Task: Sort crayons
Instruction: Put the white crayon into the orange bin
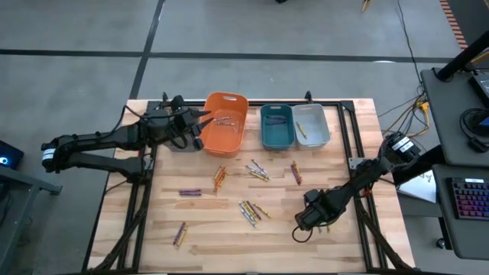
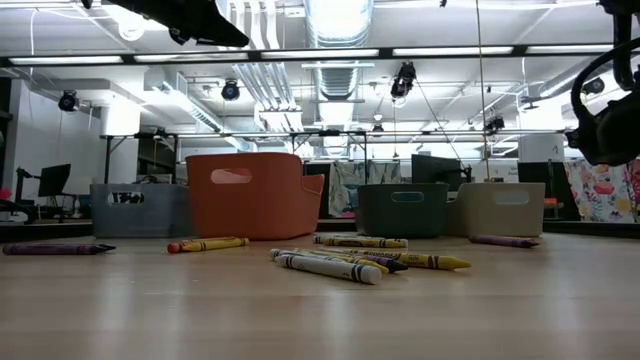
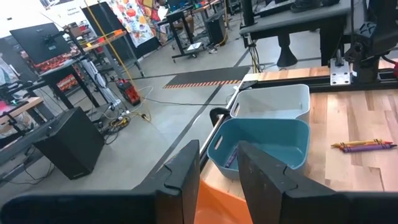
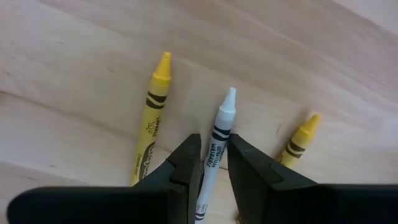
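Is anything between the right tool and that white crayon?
Nothing visible. The right tool already straddles the white crayon, one finger on each side; the yellow crayons lie off to both sides, clear of the fingers.
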You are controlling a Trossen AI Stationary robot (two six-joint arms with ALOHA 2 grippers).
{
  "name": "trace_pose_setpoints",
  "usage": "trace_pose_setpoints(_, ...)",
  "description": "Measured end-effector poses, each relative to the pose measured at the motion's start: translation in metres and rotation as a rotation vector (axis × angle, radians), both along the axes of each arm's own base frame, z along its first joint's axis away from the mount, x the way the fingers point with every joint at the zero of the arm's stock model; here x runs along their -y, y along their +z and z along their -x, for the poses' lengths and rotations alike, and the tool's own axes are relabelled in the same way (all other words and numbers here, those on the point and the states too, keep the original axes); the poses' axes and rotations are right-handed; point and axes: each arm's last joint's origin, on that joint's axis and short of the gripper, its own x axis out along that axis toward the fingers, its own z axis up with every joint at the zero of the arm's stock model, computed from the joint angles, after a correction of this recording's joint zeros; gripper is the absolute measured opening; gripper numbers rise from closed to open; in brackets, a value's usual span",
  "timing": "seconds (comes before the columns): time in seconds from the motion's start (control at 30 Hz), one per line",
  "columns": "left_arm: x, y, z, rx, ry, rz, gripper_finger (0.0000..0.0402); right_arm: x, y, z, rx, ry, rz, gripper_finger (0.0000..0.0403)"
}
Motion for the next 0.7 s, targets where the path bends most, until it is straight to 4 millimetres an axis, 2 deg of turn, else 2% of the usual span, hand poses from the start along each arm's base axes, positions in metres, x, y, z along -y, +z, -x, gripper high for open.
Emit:
trace_pose_setpoints(0.23, 0.000, 0.000, 0.000, 0.010, 0.003, 0.017, 0.0091, 0.004, -0.002, -0.002, -0.004, -0.016, -0.005, 0.0019)
trace_pose_setpoints(0.43, 0.000, 0.000, 0.000, 0.016, 0.004, 0.026, 0.0091, 0.010, 0.002, -0.004, -0.006, -0.015, -0.019, 0.0013)
trace_pose_setpoints(0.57, 0.000, 0.000, 0.000, 0.028, 0.005, 0.047, 0.0091, 0.019, 0.013, -0.003, 0.038, -0.019, -0.005, 0.0011)
trace_pose_setpoints(0.7, 0.002, 0.000, -0.001, 0.043, -0.071, 0.086, 0.0091, 0.031, 0.034, 0.002, 0.097, -0.044, 0.012, 0.0010)
